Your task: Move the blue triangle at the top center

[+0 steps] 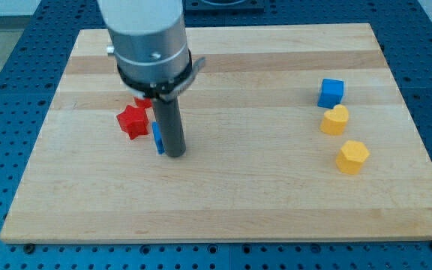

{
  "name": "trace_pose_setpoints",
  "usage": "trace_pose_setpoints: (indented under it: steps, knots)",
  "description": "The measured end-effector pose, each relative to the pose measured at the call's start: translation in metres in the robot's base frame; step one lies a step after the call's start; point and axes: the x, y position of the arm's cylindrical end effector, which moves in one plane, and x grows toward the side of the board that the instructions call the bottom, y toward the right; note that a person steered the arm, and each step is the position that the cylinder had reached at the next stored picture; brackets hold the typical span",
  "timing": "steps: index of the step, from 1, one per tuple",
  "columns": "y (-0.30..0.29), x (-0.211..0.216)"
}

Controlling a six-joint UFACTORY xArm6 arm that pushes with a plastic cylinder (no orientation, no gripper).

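From the one camera view, my tip [173,154] rests on the wooden counter [223,202], touching the blue triangle [157,138], which is mostly hidden on the rod's left. This end effector is a plain rod with nothing to open or close. Just left of the triangle sits a red star [132,121]; far right are a blue cube [331,92] and two yellow blocks [335,120] [352,157].

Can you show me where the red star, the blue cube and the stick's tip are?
red star [132,121], camera view, its top face.
blue cube [331,92], camera view, its front face.
my tip [173,154], camera view, the rod's very end.
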Motion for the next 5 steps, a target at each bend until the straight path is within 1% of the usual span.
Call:
trace_pose_setpoints:
  steps: [1, 2, 3, 4, 5]
  knots:
    - [-0.032, 0.014]
    - [-0.092, 0.015]
    - [-0.057, 0.015]
    - [-0.009, 0.006]
    - [-0.014, 0.004]
